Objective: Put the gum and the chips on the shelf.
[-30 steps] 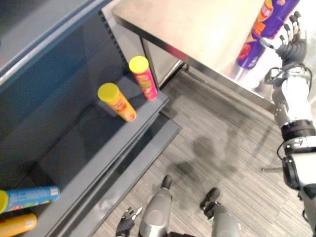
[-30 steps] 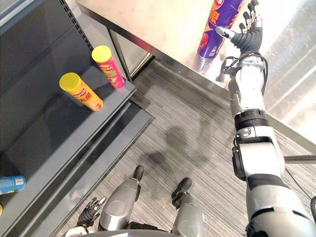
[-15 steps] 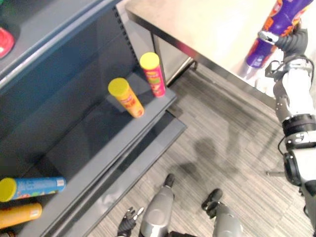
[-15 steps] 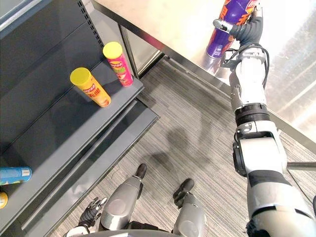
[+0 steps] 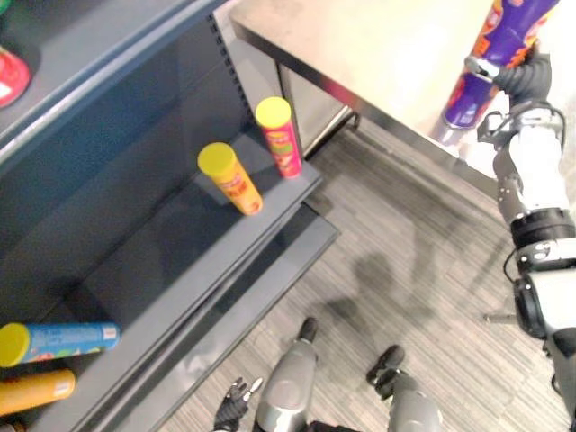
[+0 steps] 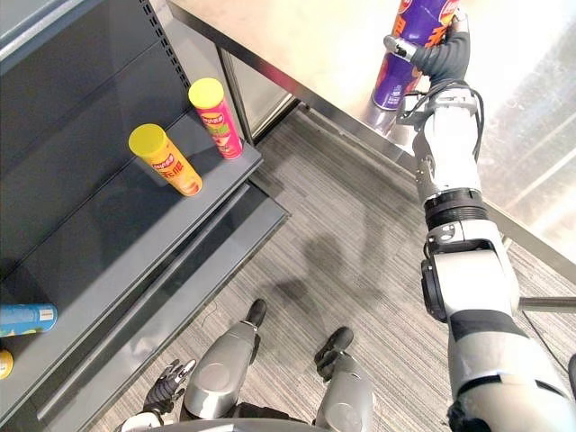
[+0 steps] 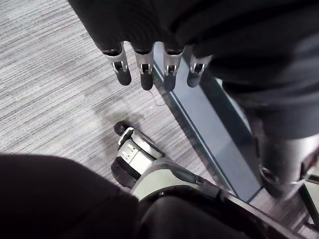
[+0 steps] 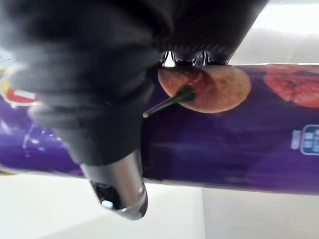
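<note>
The right hand (image 6: 443,61) is closed round the purple chips can (image 6: 394,83), which stands upright on the metal table (image 5: 360,45) near its edge. The thumb (image 8: 117,194) lies across the near side of the can and the fingers (image 6: 461,22) wrap over the far side, so the can sits between thumb and fingers, pressed against the palm. In the right wrist view the can's purple wall runs crosswise behind the thumb, whose tip reaches out past the can's lower edge in the picture. The can's lower part reaches down past the fingers to the tabletop.

The left hand (image 7: 145,74) hangs low beside the robot over the grey striped floor (image 7: 50,74). Its fingers are straight, slightly apart and hold nothing, with their tips pointing at the base of the shelf (image 5: 180,243).

Well apart from both hands' fingers, an orange can with a yellow lid (image 5: 229,177) and a pink can with a yellow lid (image 5: 280,137) stand on the shelf. A blue can (image 5: 58,340) and an orange can (image 5: 36,391) lie on their sides further along the shelf.
</note>
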You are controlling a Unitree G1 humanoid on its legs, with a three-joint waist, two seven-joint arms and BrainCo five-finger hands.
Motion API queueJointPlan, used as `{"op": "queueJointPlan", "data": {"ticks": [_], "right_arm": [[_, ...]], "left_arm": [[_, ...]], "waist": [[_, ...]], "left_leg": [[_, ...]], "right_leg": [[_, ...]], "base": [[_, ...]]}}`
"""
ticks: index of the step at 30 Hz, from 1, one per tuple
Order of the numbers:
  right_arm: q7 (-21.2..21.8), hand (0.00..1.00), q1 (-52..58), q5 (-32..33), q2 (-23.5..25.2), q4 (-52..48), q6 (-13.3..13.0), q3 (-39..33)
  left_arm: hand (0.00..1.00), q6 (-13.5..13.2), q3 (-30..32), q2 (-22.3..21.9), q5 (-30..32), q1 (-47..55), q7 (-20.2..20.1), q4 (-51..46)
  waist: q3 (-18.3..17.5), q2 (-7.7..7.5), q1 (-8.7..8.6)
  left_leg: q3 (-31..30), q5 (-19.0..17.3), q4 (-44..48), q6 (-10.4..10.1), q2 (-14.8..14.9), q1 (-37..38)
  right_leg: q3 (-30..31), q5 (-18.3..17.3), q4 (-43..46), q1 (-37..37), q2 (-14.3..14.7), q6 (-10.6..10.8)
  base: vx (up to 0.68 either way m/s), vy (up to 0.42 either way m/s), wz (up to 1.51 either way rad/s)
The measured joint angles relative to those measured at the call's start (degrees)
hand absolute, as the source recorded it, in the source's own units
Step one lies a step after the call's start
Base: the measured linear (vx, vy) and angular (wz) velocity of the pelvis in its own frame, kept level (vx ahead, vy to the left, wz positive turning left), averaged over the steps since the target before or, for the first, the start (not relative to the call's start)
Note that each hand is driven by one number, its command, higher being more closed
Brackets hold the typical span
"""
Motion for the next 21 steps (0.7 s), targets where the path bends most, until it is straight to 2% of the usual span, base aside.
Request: {"op": "queueJointPlan", "data": {"ticks": [4, 10, 11, 14, 16, 19, 21], "right_arm": [[-0.2, 1.0, 0.2, -0.4, 0.0, -0.9, -0.1, 1.2], [-0.3, 1.0, 5.9, -2.2, 0.0, -12.4, -0.6, 0.8], [-0.3, 1.0, 8.8, -2.6, 0.2, -16.6, -0.6, -0.2], [-0.1, 1.0, 13.1, -4.4, 1.5, -23.0, -0.3, -2.3], [0.1, 1.0, 18.8, -4.6, 3.1, -30.1, 0.4, -4.1], [1.4, 1.0, 25.8, -4.6, 4.9, -37.0, 1.7, -5.2], [2.7, 1.0, 30.3, -4.6, 5.2, -41.0, 3.3, -5.3]], "left_arm": [[0.0, 0.0, 0.0, 0.2, 1.8, 0.0, 0.8, 0.0], [0.0, 0.3, 0.3, 0.8, 4.1, 0.0, 1.8, 0.1], [0.0, 0.7, 1.1, 0.9, 4.5, 0.1, 1.9, 0.2], [0.0, 0.9, 2.5, 1.3, 5.0, 0.2, 2.0, 1.1], [0.0, 1.2, 3.2, 1.8, 6.3, 0.3, 2.2, 1.3], [0.0, 1.3, 4.3, 1.8, 6.6, 0.6, 2.6, 2.2], [0.0, 1.3, 4.8, 1.7, 6.6, 1.0, 3.2, 3.1]], "waist": [[-0.1, -0.17, -0.51], [-0.7, -1.21, -1.43], [-1.4, -2.02, -2.31], [-2.7, -3.91, -3.07], [-3.7, -5.38, -4.25], [-6.2, -6.34, -4.84], [-8.3, -6.57, -5.95]], "left_leg": [[0.4, 0.1, -0.8, -0.2, 0.7, 0.7], [2.4, 0.2, -2.4, -0.3, 1.6, 2.8], [2.5, 0.1, -2.6, -0.4, 1.8, 2.9], [3.9, 0.0, -3.2, -0.5, 2.5, 3.1], [5.1, -0.3, -3.6, -0.5, 2.6, 4.1], [6.9, -1.1, -3.6, -0.5, 3.3, 4.8], [7.4, -1.7, -3.6, -0.5, 3.4, 4.8]], "right_leg": [[0.3, 0.7, -1.7, 0.8, 1.1, -0.2], [2.3, 1.8, -4.1, 1.7, 2.8, -0.2], [2.4, 2.2, -5.0, 2.0, 3.3, -0.2], [3.8, 3.2, -7.0, 1.9, 4.5, -0.3], [4.8, 4.0, -8.5, 2.6, 5.2, -0.3], [6.5, 4.8, -10.2, 2.9, 6.1, -0.2], [7.0, 4.9, -11.2, 3.2, 6.5, -0.1]], "base": [[0.01, -0.014, -0.08], [0.04, -0.008, -0.17], [0.04, -0.025, -0.12], [0.03, -0.017, -0.25], [0.04, -0.003, -0.3], [0.02, 0.005, -0.34], [0.05, 0.016, -0.19]]}}
